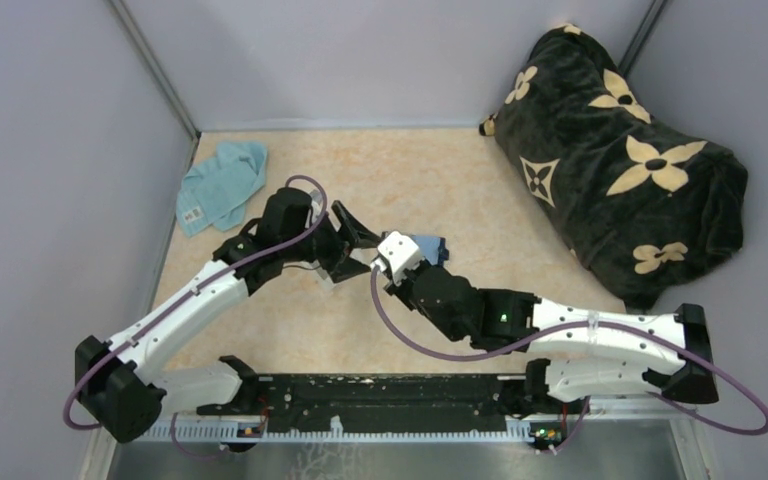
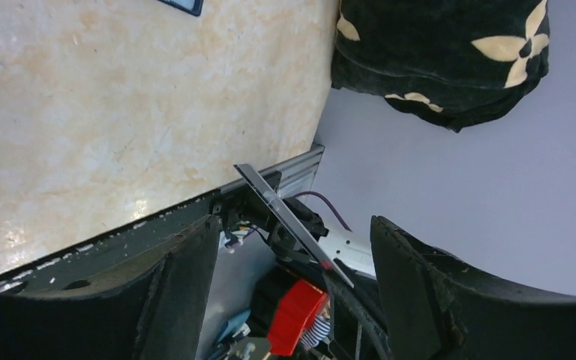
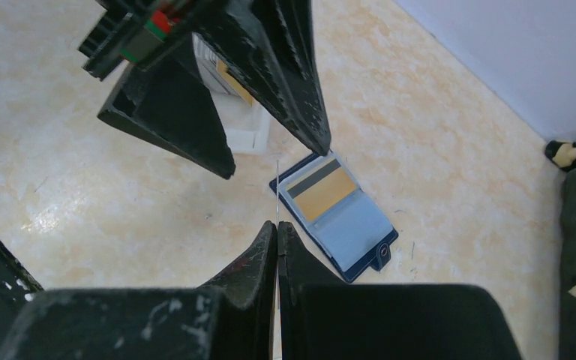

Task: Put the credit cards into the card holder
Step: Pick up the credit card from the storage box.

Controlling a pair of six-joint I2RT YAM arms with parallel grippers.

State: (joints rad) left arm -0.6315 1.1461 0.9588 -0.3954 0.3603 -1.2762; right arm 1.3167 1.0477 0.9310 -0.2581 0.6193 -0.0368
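Observation:
The card holder (image 3: 343,220) lies open on the table, navy with pale blue slots, and an orange-yellow credit card (image 3: 321,192) with a black stripe sits in it. My right gripper (image 3: 277,227) is shut on another credit card (image 3: 277,187), seen edge-on as a thin line above the holder's left corner. My left gripper (image 2: 292,225) is open, with a finger (image 2: 184,277) on each side of that grey card (image 2: 281,210) and not touching it. In the top view both grippers meet mid-table beside the card holder (image 1: 430,246).
A clear tray (image 3: 241,126) with more cards stands behind the left fingers. A teal cloth (image 1: 222,185) lies at the back left. A black flower-patterned blanket (image 1: 620,150) fills the back right corner. A black rail (image 1: 380,392) runs along the near edge.

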